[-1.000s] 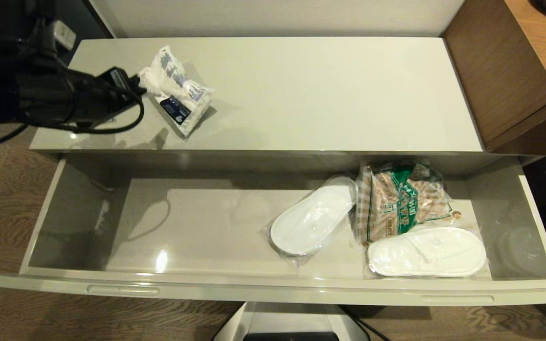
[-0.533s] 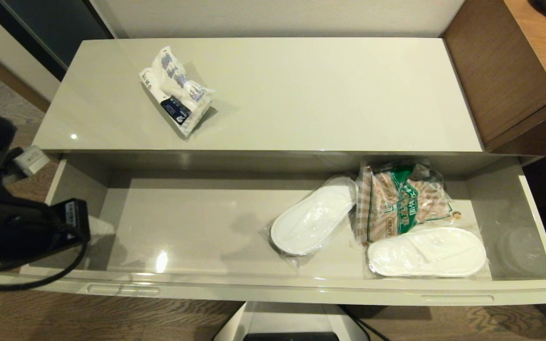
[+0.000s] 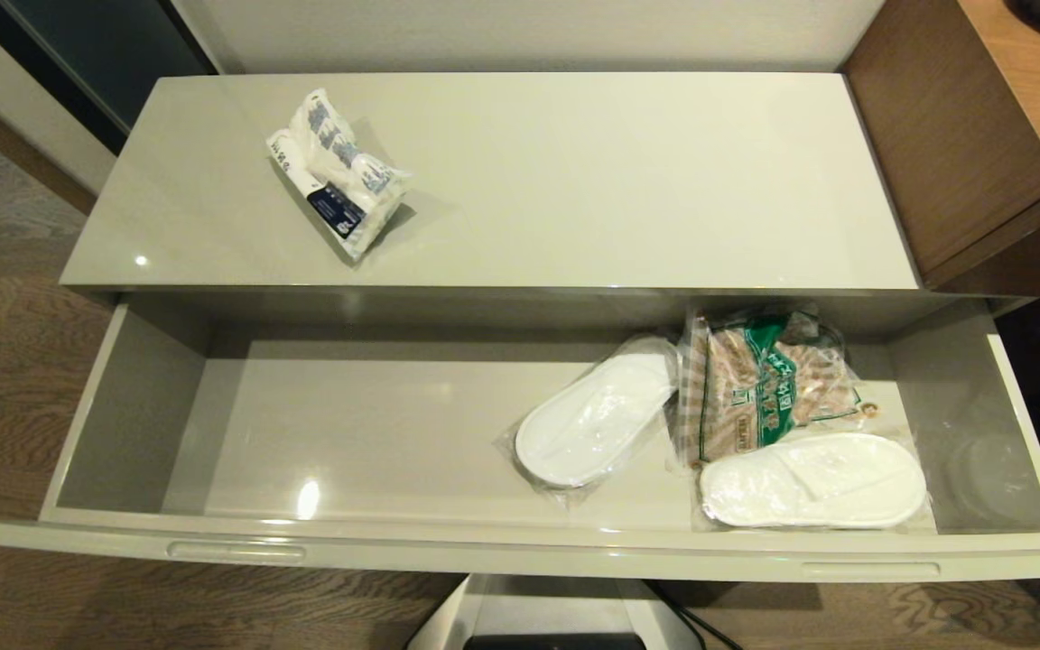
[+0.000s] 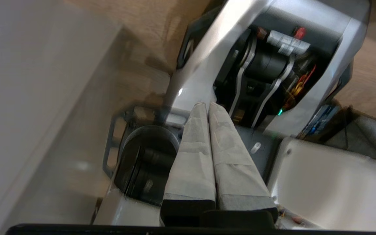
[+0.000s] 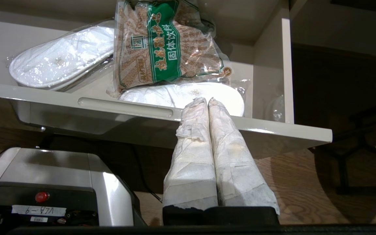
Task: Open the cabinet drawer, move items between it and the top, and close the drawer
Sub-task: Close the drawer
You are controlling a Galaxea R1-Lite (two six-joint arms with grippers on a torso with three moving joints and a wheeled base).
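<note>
The cabinet drawer stands pulled out wide. Inside it, at the right, lies the clear bag with green print. The small white packet rests on the cream top at the far left. Neither arm shows in the head view. My left gripper is shut on nothing and hangs low beside the robot's own base. My right gripper is shut and empty, just in front of and below the drawer's front edge, next to the right slot handle.
Two white slippers in clear wrap lie in the drawer beside the green bag. Brown wooden furniture stands against the cabinet's right end. The drawer's left half holds nothing.
My left arm has drawn back from the packet on the top, dropped down past the drawer's left end and left the head view. The packet stays where it lay.
</note>
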